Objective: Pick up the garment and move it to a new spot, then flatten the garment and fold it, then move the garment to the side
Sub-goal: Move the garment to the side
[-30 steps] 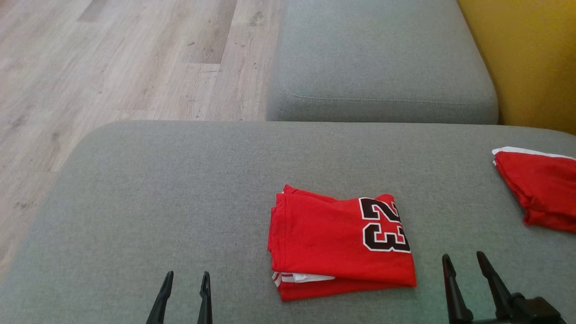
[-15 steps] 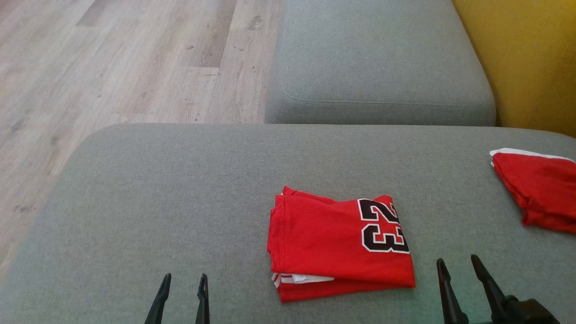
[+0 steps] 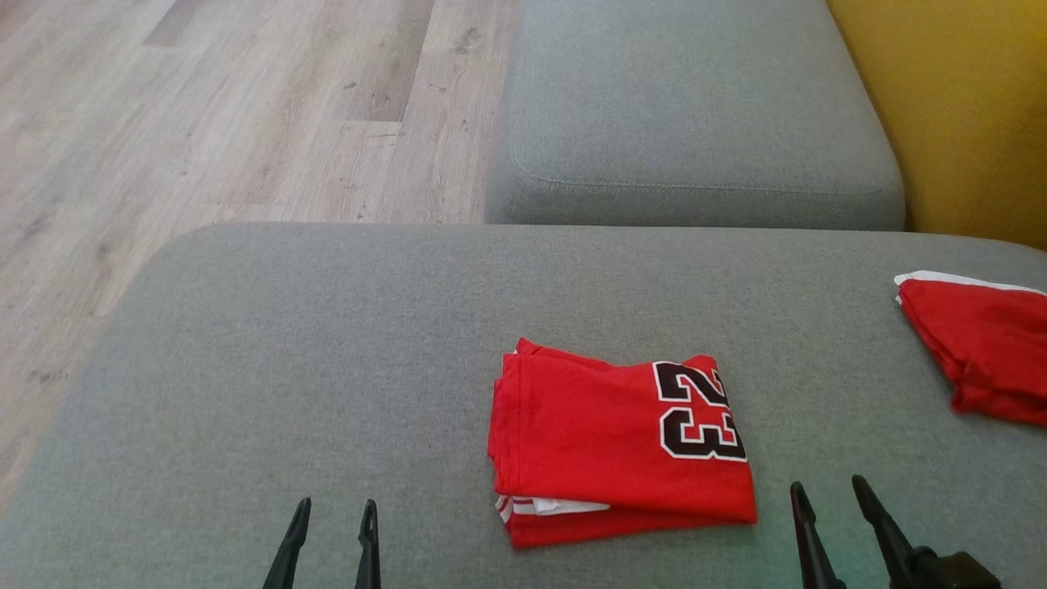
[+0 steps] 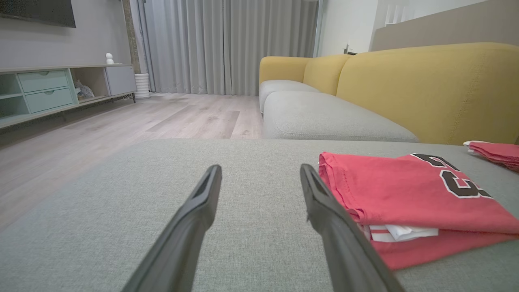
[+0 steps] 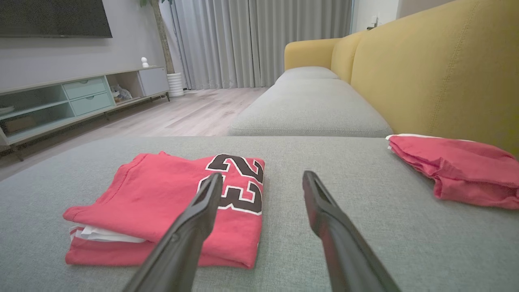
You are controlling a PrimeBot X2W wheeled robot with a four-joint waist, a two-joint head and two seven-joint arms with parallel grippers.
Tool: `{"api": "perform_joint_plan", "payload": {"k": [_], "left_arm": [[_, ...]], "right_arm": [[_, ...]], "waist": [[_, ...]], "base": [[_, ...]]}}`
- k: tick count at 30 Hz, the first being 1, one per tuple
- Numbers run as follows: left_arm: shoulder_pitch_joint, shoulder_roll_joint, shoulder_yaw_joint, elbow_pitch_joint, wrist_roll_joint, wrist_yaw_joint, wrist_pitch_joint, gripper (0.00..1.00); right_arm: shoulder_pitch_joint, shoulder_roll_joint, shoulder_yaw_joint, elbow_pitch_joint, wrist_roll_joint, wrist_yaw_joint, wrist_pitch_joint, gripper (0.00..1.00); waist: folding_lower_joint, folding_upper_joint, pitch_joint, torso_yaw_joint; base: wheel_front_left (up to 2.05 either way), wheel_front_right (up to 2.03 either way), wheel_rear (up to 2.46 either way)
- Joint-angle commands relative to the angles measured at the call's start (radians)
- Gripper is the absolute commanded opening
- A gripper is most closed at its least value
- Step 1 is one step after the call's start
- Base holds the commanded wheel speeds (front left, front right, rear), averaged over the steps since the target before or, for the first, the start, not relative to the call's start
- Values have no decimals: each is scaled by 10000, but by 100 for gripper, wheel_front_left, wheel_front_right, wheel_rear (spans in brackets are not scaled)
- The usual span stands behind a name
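Note:
A red garment (image 3: 613, 446) with a black "23" lies folded into a flat rectangle on the grey cushion (image 3: 327, 368), white trim showing at its near edge. It also shows in the left wrist view as the garment (image 4: 405, 198) and in the right wrist view as the garment (image 5: 170, 202). My left gripper (image 3: 336, 511) stands open to its left, apart from it, nothing between its fingers. My right gripper (image 3: 826, 491) is open just right of its near corner, holding nothing.
A second folded red garment (image 3: 981, 343) lies at the cushion's right edge. Another grey seat cushion (image 3: 695, 114) lies beyond, with the yellow sofa back (image 3: 965, 106) on the right. Wooden floor (image 3: 204, 106) lies left; a TV cabinet (image 4: 48, 89) stands far off.
My right gripper has drawn back a little toward the view's bottom edge. The folded garment and my left gripper stay put.

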Motion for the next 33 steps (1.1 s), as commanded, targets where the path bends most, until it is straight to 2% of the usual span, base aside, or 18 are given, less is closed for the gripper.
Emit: {"api": "perform_joint_plan", "payload": {"k": [1,7,13,20,24,25,26,27,28,33], "left_arm": [[-364,-72,332,-375,177,18,-80,100],[-379,-72,307,-492,185,-20,-80,100],[-503,-72,295,-529,70,-19,-80,100],[-779,-72,13,-719,502,129,-80,100],[-857,-72,-211,-806,507,223,-80,100],[-873,-72,-262,-814,490,240,-80,100],[-888,-72,-304,-821,478,257,-80,100],[-896,-72,-325,-834,460,286,-80,100],[-905,-72,-334,-848,437,313,-80,100],[-912,-72,-294,-968,316,419,-80,100]], "right_arm": [[-319,-138,203,-218,84,-7,-135,100],[-634,-112,513,483,321,-7,-135,100],[-2068,-142,750,2545,749,-7,-27,100],[-4323,-511,1213,4323,1769,-7,1557,100],[-5095,-772,1558,5249,2331,-7,2555,100],[-5210,-811,1713,5432,2486,-7,2774,92],[-5288,-833,1899,5578,2684,-7,2981,48],[-5339,-839,2066,5677,2933,-7,3152,32],[-5373,-851,2219,5729,3201,-7,3278,1],[-5516,-1335,2817,5601,3810,-7,3047,0]], "waist": [[0,0,25,-3],[0,0,209,-29],[0,0,606,-11],[0,0,1109,213],[0,0,1236,398],[0,0,1259,444],[0,0,1280,484],[0,0,1300,514],[0,0,1327,535],[0,0,1511,438]], "base": [[0,0,0],[0,0,0],[0,0,0],[0,0,0],[0,0,0],[0,0,0],[0,0,0],[0,0,0],[0,0,0],[0,0,0]]}}
